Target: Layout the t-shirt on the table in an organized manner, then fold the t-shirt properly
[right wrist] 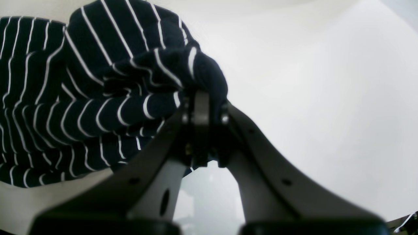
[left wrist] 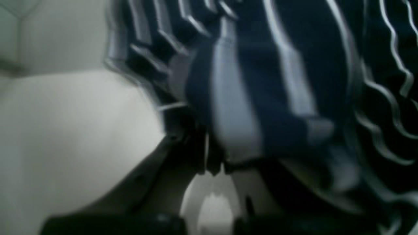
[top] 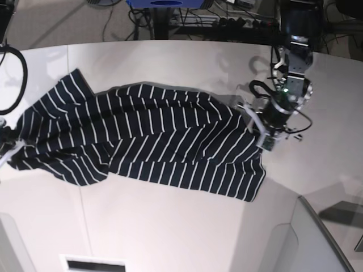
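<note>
Now both claws, left (top: 253,122) and right (right wrist: 204,107), clench t-shirt (top: 153,139) edges; bare table (top: 170,226) lies in front.

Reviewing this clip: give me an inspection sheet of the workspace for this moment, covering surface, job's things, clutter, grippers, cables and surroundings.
Surface: white table, bare around the garment.
Job's things: striped t-shirt stretched sideways between both arms, wrinkled, not folded.
Clutter: nothing seen on the tabletop.
Grippers: left gripper shut on the shirt's edge, blurred; right gripper shut on a bunched fold.
Cables: black cable loop at the table's side; wires on the left arm's wrist.
Surroundings: floor cables and a blue base beyond the table.
</note>
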Robot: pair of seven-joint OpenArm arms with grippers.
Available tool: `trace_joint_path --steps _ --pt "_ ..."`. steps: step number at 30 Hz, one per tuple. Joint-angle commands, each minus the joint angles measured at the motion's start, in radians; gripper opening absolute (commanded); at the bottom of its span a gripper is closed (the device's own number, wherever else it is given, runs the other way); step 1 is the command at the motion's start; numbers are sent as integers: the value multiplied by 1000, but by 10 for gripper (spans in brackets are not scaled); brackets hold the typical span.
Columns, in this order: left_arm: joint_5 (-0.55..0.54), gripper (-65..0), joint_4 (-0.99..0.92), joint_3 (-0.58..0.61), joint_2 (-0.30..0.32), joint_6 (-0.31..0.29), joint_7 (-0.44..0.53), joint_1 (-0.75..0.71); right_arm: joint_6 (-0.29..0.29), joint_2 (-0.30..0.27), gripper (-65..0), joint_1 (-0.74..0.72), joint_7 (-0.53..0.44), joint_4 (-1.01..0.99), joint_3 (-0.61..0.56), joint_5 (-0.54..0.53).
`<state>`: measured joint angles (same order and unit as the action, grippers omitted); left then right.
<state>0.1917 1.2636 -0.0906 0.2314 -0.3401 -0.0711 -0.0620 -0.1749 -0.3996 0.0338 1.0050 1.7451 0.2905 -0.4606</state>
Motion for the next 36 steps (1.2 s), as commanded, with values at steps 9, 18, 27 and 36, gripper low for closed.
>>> trace_joint_path --steps 9,18,27,36 --pt "-5 -650 402 -61 150 -7 -210 -94 1 -15 -650 -16 -25 14 9 0" --pt "-8 -650 442 -47 151 -69 -290 -63 1 -14 -650 -16 -25 14 9 0" --pt "52 -487 399 -16 224 -70 -273 -106 2 -14 -650 -16 -25 14 9 0" --pt "292 -573 302 32 251 -69 -19 -193 2 -14 -650 -16 -25 14 9 0"
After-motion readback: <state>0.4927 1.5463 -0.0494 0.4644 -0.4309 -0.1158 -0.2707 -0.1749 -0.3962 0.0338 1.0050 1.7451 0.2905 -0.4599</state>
